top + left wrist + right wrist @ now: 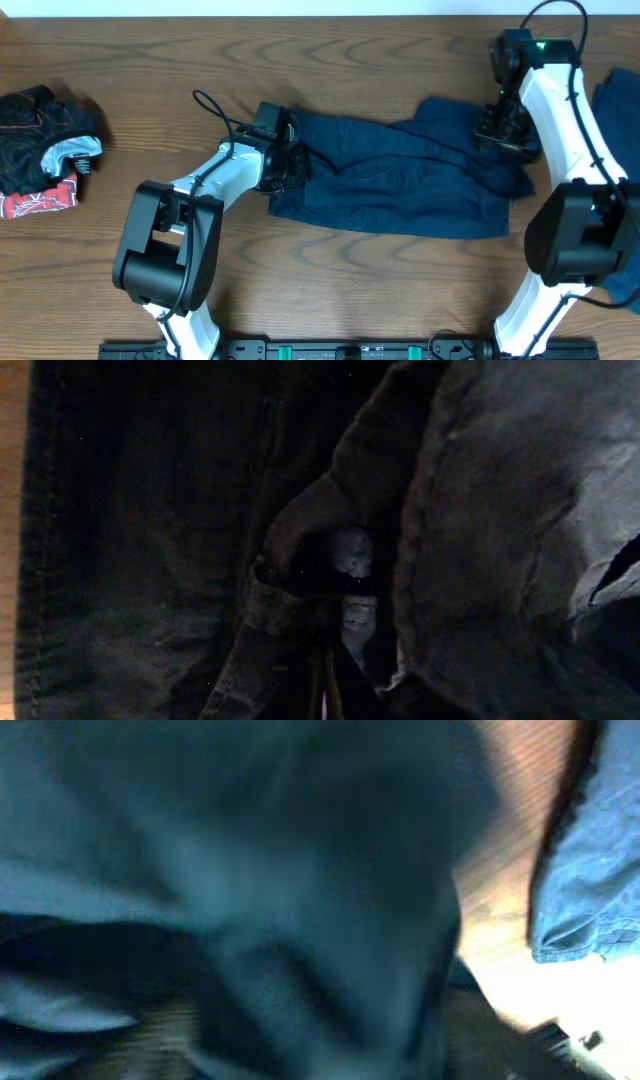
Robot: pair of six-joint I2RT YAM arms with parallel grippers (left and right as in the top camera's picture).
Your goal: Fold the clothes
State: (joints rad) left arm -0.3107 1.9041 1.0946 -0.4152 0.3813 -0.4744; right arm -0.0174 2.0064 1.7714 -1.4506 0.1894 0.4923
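Left gripper (288,160) sits at the left end of the shorts (400,180), fingers pressed together and pinching a fold of the dark cloth. Its wrist view is filled with navy fabric (150,540), and a ridge of it is gathered up at centre frame. Only a sliver of table (10,460) shows along the left edge. Starting from the far left of the overhead view, a crumpled bundle (45,150) of black, red and white cloth lies on the wooden table (350,60), well apart from the arm. Next come the shorts, spread roughly flat across the middle of the table. They are rumpled, with creases running lengthwise, and the right end is bunched higher than the left. Right gripper (505,128) is at that upper right end, raised over the cloth. Its wrist view is blurred dark blue (250,900), but it is spread wide and has hold of nothing. At the far right a lighter blue piece (620,110) lies along the table edge, partly behind the right arm. In the wrist view its hemmed edge (595,860) is separated from the shorts by a strip of bare wood (500,890).
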